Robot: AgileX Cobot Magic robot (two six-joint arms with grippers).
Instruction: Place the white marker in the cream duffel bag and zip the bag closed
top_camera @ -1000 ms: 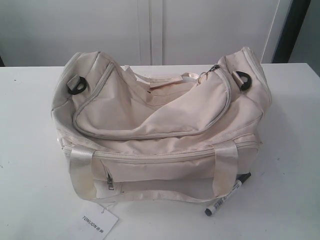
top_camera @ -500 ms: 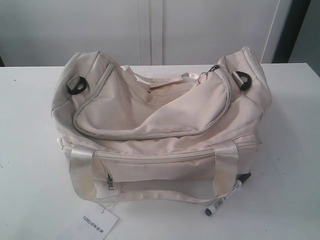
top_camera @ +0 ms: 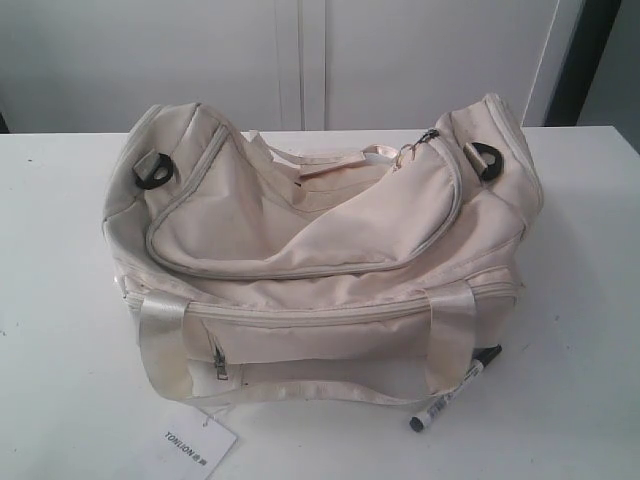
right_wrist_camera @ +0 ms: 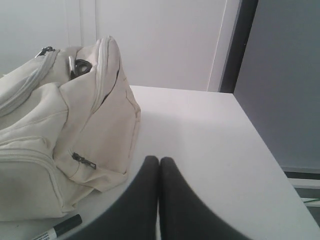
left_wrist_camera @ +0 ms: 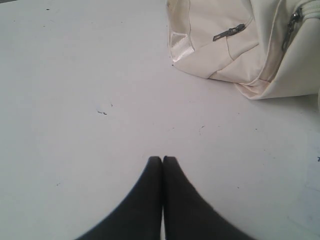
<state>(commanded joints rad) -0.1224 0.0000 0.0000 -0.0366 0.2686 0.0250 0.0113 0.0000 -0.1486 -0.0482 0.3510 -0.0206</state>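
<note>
Nothing of the task looks done yet. The white marker [top_camera: 455,388] lies on the worktop [top_camera: 585,300], just at the near right corner of the cream bag [top_camera: 300,230], beside the shiny strap handle [top_camera: 450,340]. Its long axis runs on a slant, from near-left to far-right. The black cap points to the far right and the other dark end points near and left. The bag's top flap sags. Its zip pull [top_camera: 425,140] sits at the far right end of the curve, and I cannot tell whether the zip is open.

The left pincer [left_wrist_camera: 162,159] and the right pincer [right_wrist_camera: 159,159] are both fully closed with nothing held, each above bare worktop.

Picking up the marker, putting it in the bag and zipping the bag all remain to be done.
</note>
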